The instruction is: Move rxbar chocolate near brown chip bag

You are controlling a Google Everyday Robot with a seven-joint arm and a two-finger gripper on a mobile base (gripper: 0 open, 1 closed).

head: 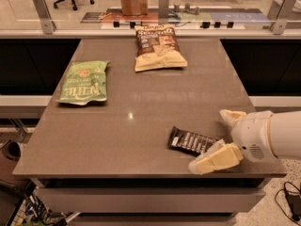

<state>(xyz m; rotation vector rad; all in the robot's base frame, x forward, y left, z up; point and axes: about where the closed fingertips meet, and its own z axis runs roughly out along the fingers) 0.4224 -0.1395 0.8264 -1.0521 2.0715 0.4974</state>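
Note:
The rxbar chocolate (191, 141), a small flat black wrapper with white lettering, lies on the grey table (141, 107) near its front right. The brown chip bag (157, 47) lies flat at the table's far edge, near the middle, far from the bar. My gripper (221, 138) comes in from the right at the bar's right end. It is open: one cream finger (231, 116) is behind the bar's end and the other finger (215, 159) is in front of it, low over the table. The bar rests on the table.
A green chip bag (84, 82) lies at the table's left side. Behind the table runs a glass barrier with metal posts (163, 4). A brown paper bag (133, 0) stands beyond it. The table's front edge is just under the gripper.

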